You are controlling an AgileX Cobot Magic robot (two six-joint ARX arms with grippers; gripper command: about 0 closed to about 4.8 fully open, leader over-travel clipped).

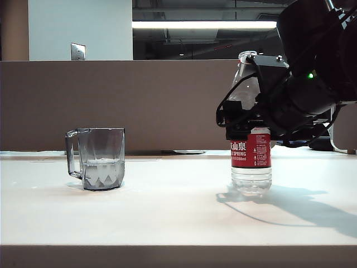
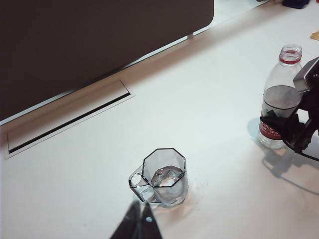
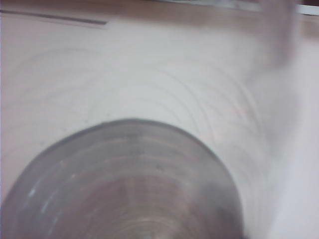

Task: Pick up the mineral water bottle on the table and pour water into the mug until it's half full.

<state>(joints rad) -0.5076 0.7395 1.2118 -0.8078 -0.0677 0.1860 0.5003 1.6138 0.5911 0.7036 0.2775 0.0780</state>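
Note:
The mineral water bottle (image 1: 251, 159) stands upright and uncapped on the table (image 1: 178, 218), right of the middle, with a little water in its base. My right gripper (image 1: 245, 120) straddles it just above the red label, jaws spread open about its sides. From the left wrist, the bottle (image 2: 277, 97) sits between the right gripper's (image 2: 286, 132) dark fingers. The right wrist view shows the blurred bottle (image 3: 129, 184) close up. The smoky-grey mug (image 1: 102, 159) stands far left, partly filled with water (image 1: 103, 172). My left gripper (image 2: 141, 213) hovers shut high above the table.
A brown partition (image 1: 139, 100) runs along the table's back. A long cable slot (image 2: 70, 119) lies in the tabletop near it. The table's dark front edge (image 1: 178, 255) is close to the camera. Dark gear (image 1: 321, 144) sits behind the right arm.

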